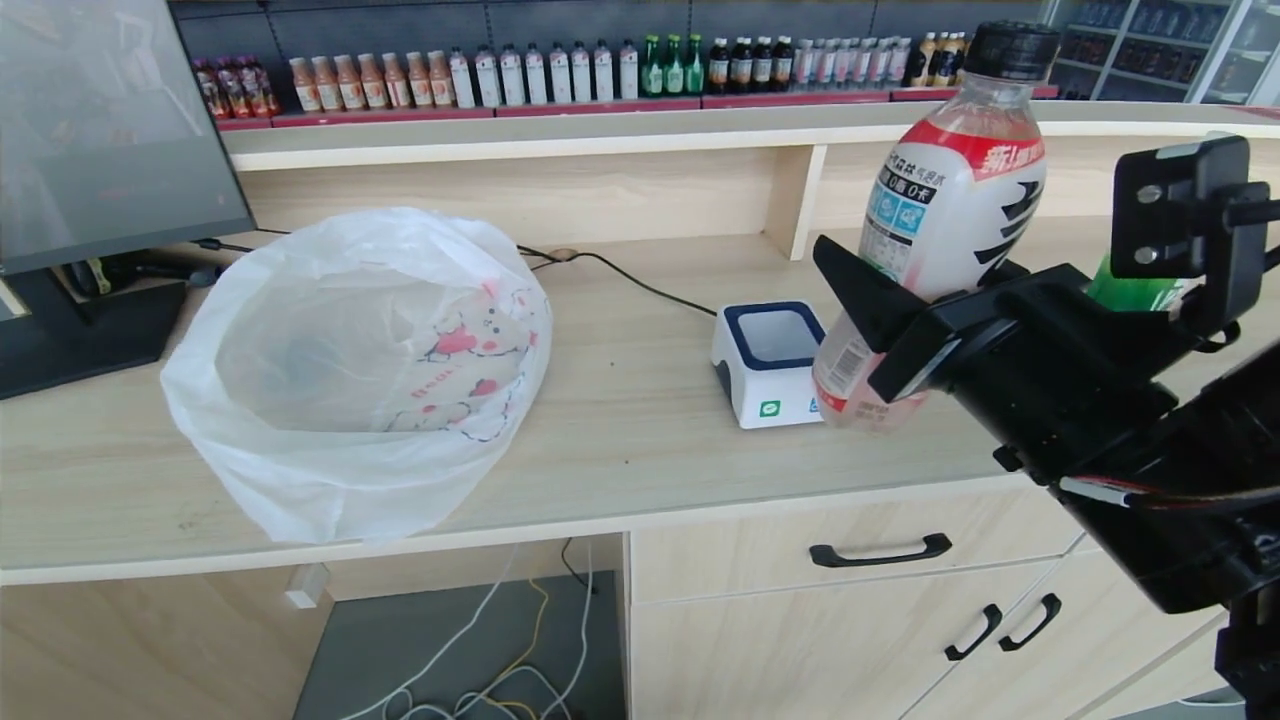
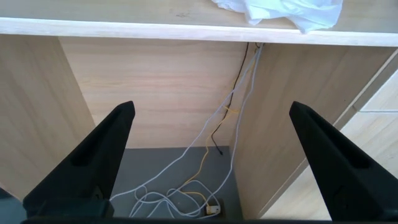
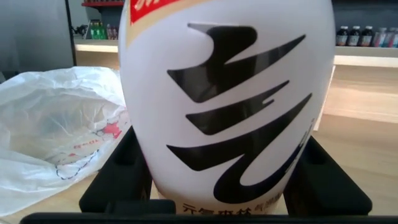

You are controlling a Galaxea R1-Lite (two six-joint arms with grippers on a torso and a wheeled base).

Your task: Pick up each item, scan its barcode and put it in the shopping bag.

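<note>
White bottle (image 1: pixel 950 200) clamped inside right claw (image 1: pixel 880 330); tilted

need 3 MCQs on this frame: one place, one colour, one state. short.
1. Where is the scanner relative to the shopping bag?
A) inside it
B) on the counter, on the bag's right as the robot sees it
C) behind it on the shelf

2. What colour is the cap of the bottle?
A) black
B) green
C) white

3. The right end effector is:
A) open and empty
B) shut on the bottle
C) resting in the bag

Key: 1 B, the scanner stands on the counter apart from the bag; 2 A, the head view shows a black cap; 3 B, its fingers clamp the tilted bottle.
</note>
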